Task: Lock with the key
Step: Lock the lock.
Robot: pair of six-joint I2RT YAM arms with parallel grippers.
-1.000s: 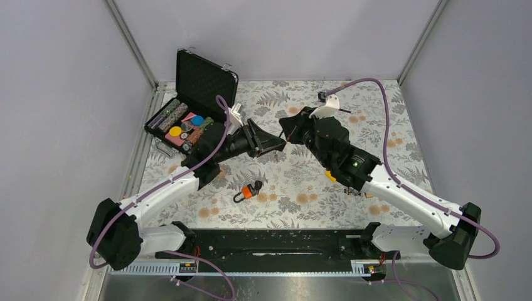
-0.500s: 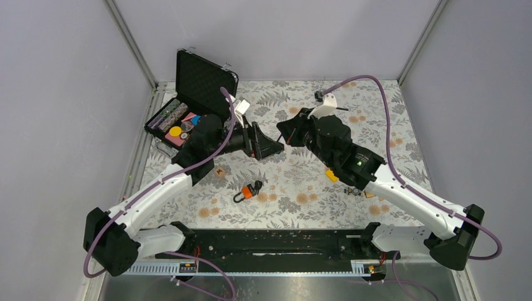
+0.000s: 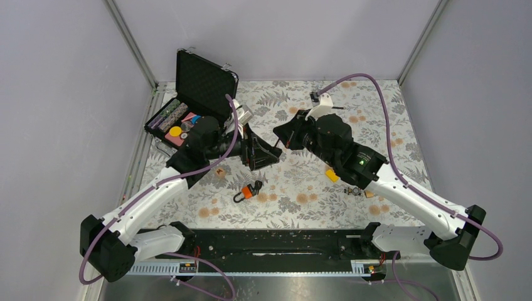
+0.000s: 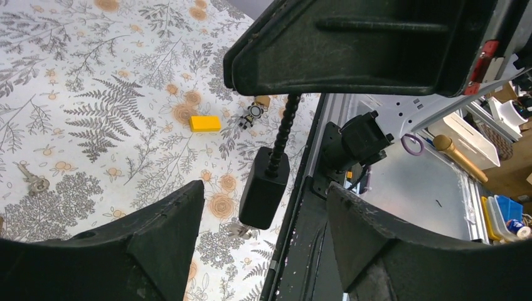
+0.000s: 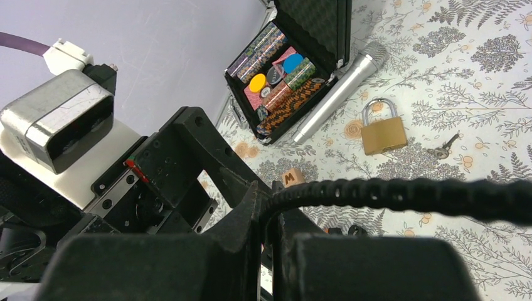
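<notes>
A brass padlock (image 5: 383, 130) lies flat on the floral cloth with a small key (image 5: 443, 148) just to its right; the key (image 4: 31, 180) also shows at the left of the left wrist view. My right gripper (image 5: 270, 188) is shut on a black ribbed cable (image 5: 401, 194). A black block (image 4: 265, 188) hangs from the cable's end. My left gripper (image 4: 265, 188) is open, its fingers (image 4: 169, 219) on either side of that block without touching it. In the top view both grippers meet mid-table, left gripper (image 3: 266, 152) below right gripper (image 3: 283, 135); the padlock is hidden there.
An open black case of poker chips (image 3: 188, 113) stands at the back left, a silver microphone (image 5: 342, 91) beside it. A wooden letter cube (image 5: 290, 177), an orange-and-black clip (image 3: 248, 191) and a yellow block (image 3: 331, 176) lie on the cloth. The black base rail (image 3: 276, 241) runs along the near edge.
My left gripper has opened and drawn back a little from the right gripper. The right gripper, still shut on the cable, has shifted slightly left.
</notes>
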